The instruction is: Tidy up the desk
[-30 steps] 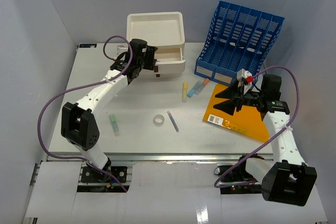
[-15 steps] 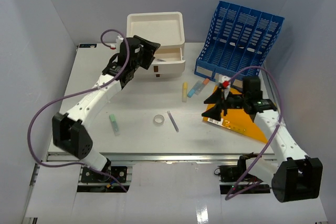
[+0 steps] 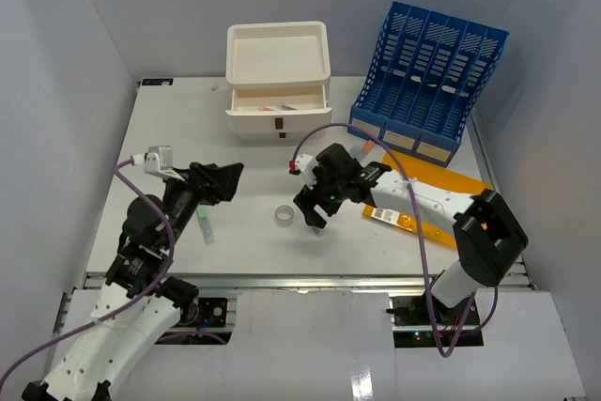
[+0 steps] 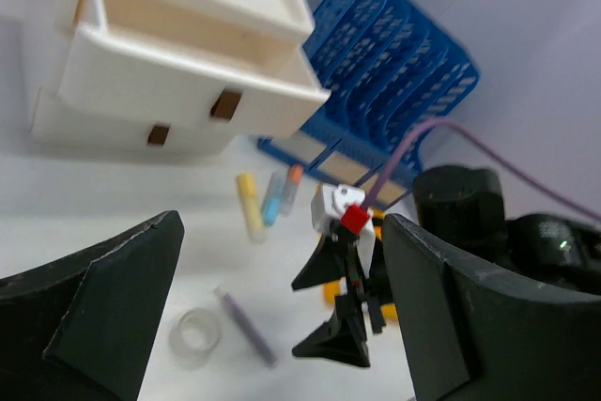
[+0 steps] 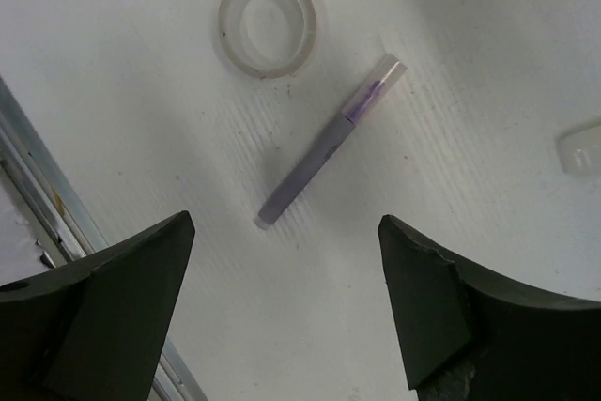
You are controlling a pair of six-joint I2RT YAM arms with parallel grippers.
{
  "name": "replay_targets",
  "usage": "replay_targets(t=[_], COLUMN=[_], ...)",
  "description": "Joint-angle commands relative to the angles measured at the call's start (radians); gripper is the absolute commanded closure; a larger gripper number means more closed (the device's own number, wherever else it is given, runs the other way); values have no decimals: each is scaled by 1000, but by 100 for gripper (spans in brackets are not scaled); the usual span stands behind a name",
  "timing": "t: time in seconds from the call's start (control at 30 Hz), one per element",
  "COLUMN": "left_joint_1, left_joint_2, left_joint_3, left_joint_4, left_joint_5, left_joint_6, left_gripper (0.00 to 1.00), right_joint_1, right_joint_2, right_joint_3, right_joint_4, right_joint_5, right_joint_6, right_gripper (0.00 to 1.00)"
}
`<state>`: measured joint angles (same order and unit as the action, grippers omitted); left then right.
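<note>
The right hand [image 5: 282,232] is released: jaws spread wide, nothing between them. It hangs low over the bench [image 3: 169,138], near the middle, pointing down. Directly below it we see a purple pen [image 5: 324,152] lying flat and slanted on the white surface, not touched. In the top view the hand hides it. A clear tape ring [image 5: 268,23] lies flat to the left of the pen, near it but apart.

The left hand [image 3: 230,183] is released too, jaws wide and empty. It is held up above the near-left part of the bench and aimed toward the right hand. A green marker [image 3: 205,224] lies on the bench just on the near side of it in the top view, not touched.

Farther out, the left wrist view shows a yellow marker [image 4: 249,206] and a pale blue marker [image 4: 274,199] lying close together between the right hand and the drawer box [image 3: 279,53]. We cannot tell whether they touch. An orange folder [image 3: 441,208] lies flat to the right of the right hand, partly under that arm, with a white label at its near-left corner.

The drawer box stands at the far middle of the bench, its upper drawer [image 3: 277,103] pulled partway out; the contents are too small to name. A blue file rack [image 3: 427,77] stands at the far right, apart from the box.

The bench itself is the big white top carrying all of this, with a metal rail [image 3: 282,279] along its near edge.
</note>
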<state>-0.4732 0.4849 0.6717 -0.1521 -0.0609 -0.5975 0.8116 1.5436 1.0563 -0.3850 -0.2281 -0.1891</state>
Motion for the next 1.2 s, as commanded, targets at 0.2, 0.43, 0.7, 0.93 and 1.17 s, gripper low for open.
replay_targets(t=[0.2, 0.43, 0.7, 0.93, 1.17], left_joint_1=[1, 2, 2, 2, 2], left_joint_2=[-197, -192, -186, -191, -162], left_joint_3=[-138, -134, -136, -141, -146], left_joint_4=[-206, -212, -211, -211, -194], left_joint_5=[3, 11, 23, 34, 82], left_joint_6=[77, 79, 74, 65, 65], left_gripper=[2, 2, 2, 2, 2], right_joint_1=[105, 106, 96, 50, 42], right_joint_2=[267, 317, 318, 282, 57], right_joint_3=[167, 150, 107, 107, 249], right_joint_4=[-28, -28, -25, -23, -79], right_joint_5=[290, 261, 237, 272, 208], right_joint_6=[141, 146, 129, 38, -391], right_gripper=[32, 47, 82, 92, 92])
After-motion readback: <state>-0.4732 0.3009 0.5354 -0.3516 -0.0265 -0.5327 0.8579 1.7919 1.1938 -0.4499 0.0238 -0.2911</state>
